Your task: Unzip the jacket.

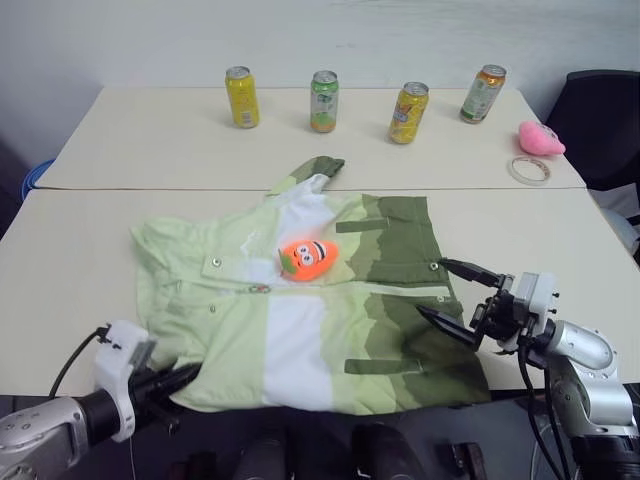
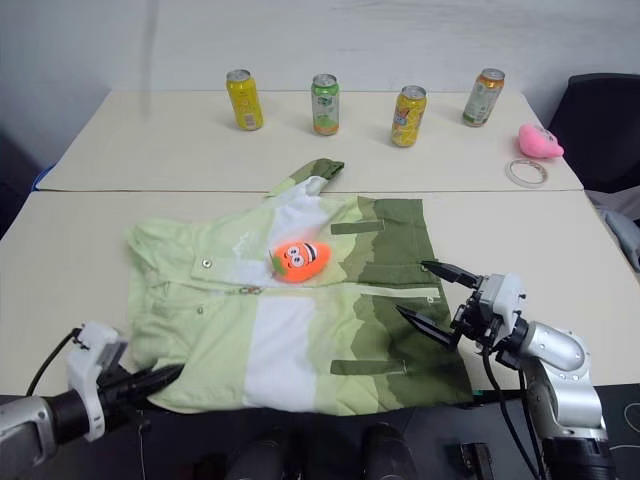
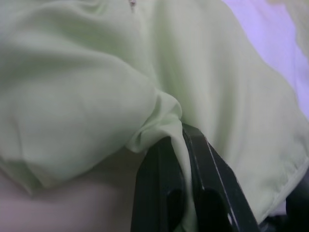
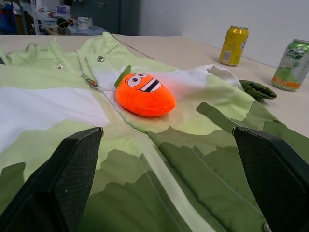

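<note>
Left wrist view has the left gripper (image 3: 183, 145) with its jaws pinched on a pale-green fold of the jacket (image 1: 300, 310) — the right gripper (image 1: 455, 292) gapes wide, empty, over the olive end.

jacket (image 1: 300, 310): pale-green, white and olive-green bands with jagged edges
plush charm (image 1: 308, 257): bright orange, green leaf, white-and-black cartoon face
cans: yellow (image 1: 241, 97), green (image 1: 324, 101), yellow with green print (image 1: 408, 113), green and orange (image 1: 483, 94)
soft toy (image 1: 540, 138): pink
tape roll (image 1: 528, 170): off-white
tables (image 1: 150, 140): cream
gripper fingers (image 1: 445, 327): black
</note>
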Controlling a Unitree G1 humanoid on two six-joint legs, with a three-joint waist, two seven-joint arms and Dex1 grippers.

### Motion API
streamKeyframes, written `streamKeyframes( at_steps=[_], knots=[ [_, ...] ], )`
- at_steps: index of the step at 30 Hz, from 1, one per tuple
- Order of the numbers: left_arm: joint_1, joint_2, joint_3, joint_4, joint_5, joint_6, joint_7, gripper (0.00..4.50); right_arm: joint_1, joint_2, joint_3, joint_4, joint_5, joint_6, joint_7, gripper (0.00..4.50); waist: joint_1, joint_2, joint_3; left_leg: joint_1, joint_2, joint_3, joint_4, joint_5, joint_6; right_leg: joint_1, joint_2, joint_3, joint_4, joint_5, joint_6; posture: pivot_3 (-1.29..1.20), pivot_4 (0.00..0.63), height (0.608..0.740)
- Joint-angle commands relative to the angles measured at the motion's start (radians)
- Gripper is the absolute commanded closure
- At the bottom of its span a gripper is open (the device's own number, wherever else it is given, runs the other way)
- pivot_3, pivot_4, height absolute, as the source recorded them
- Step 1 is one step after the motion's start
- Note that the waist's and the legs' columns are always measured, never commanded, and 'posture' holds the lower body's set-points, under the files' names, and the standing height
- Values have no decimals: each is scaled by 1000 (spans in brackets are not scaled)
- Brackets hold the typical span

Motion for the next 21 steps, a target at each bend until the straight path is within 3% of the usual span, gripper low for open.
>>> streamKeyframes(
  at_steps=[1, 5, 10, 13, 16, 18, 21],
  knots=[
    [65, 19, 3, 90, 110, -206, -72, 3999, -10, -22, 8, -40, 52, 64, 49, 0, 4, 0, 0, 0, 0, 0, -1, 0, 0, 0, 0, 0, 0, 0, -1, 0, 150, 740],
    [151, 59, 12, 191, 204, -428, -212, 2841, -33, -10, 39, -77, 48, 89, 77, 0, 9, 1, 0, 0, 2, -1, -2, -1, -1, -2, 1, -2, 0, -2, -3, 0, 150, 740],
    [146, 79, 154, 341, 176, -579, -344, 1335, -108, -19, 133, -186, 44, 255, 39, 0, 4, 2, 1, -1, 3, 0, -2, -2, -1, -4, 1, -2, 0, -2, -4, 0, 150, 740],
    [137, 107, 231, 417, 144, -617, -418, 1335, -185, 4, 216, -220, -13, 317, -5, 0, 1, 2, 1, -1, 3, 0, -3, -3, -1, -5, 1, -2, 1, -2, -4, 0, 150, 740],
    [145, 159, 267, 427, 155, -598, -444, 774, -293, 33, 318, -207, -132, 349, -73, 0, -7, 2, 1, -1, 3, 0, -3, -3, -2, -5, 1, -2, 1, -2, -4, 0, 150, 740],
    [118, 182, 274, 417, 128, -609, -476, 175, -372, 69, 375, -165, -213, 374, -132, 0, -10, 2, 1, -2, 3, 0, -3, -3, -2, -6, 1, -2, 1, -2, -4, 0, 150, 740],
    [23, 200, 262, 388, 78, -681, -521, 62, -479, 147, 447, -69, -290, 367, -168, 0, -13, 2, 1, -2, 3, 0, -3, -3, -2, -6, 1, -3, 2, -2, -4, 0, 150, 740]
  ],
)
